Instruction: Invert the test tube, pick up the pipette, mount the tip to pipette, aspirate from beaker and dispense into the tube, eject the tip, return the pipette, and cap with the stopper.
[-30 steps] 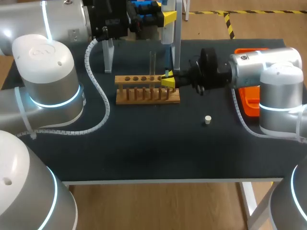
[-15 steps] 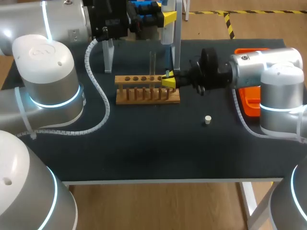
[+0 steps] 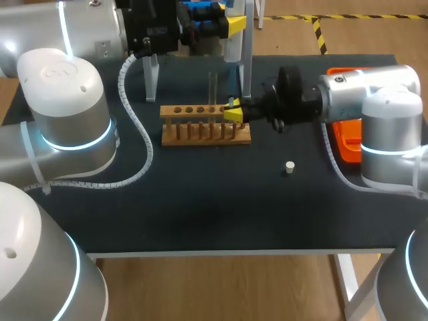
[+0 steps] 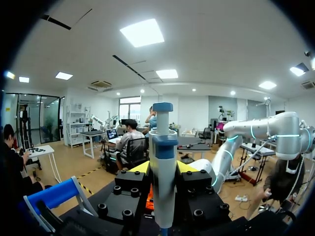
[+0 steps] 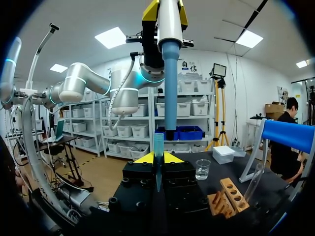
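Table: black top, wooden rack toward the back.
Left gripper: clamped on the pipette, upright behind the rack.
Right gripper: narrow, pinching the tip.
Axis: pipette nozzle lies just ahead of the tip, long axes near parallel, slightly offset.

Left arm comes in across the far side. The left gripper sits high, fingers clamped from both sides on the pipette, which stands upright between them, nozzle hanging just above the right gripper. Right arm is stretched level from the right with its wrist horizontal, yellow fingertips pinched on the pipette tip, which stands upright between them, almost directly under the left gripper.
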Robot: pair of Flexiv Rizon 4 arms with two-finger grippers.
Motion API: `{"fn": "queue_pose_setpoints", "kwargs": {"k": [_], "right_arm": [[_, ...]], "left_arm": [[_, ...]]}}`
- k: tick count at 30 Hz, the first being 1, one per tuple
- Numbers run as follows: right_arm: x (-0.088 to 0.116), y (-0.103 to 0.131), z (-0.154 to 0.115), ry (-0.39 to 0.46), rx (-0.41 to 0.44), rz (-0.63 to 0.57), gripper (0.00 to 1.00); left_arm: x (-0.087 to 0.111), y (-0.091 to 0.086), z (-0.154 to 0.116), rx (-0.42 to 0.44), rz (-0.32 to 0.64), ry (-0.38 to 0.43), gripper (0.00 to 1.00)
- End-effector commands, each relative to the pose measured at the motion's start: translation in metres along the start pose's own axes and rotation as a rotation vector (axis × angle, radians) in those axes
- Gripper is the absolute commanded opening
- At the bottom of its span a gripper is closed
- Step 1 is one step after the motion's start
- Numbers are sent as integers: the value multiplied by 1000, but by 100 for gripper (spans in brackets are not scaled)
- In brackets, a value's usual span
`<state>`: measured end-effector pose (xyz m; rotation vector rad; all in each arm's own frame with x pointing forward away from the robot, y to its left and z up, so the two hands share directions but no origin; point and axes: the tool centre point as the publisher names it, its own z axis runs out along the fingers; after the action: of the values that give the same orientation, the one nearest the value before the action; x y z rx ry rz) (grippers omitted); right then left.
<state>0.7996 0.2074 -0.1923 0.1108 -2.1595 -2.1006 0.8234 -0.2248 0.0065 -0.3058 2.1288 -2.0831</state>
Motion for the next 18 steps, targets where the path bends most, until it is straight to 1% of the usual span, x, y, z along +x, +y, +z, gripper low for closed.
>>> {"fn": "queue_pose_setpoints", "kwargs": {"k": [1, 9, 18], "right_arm": [[-1, 1, 2, 0, 3, 1, 0], [-1, 3, 2, -8, -6, 5, 0], [0, -2, 1, -7, 0, 14, 0]], "left_arm": [[-1, -1, -1, -2, 0, 5, 0], [-1, -1, -1, -2, 0, 5, 0], [-1, -1, -1, -2, 0, 5, 0]]}}
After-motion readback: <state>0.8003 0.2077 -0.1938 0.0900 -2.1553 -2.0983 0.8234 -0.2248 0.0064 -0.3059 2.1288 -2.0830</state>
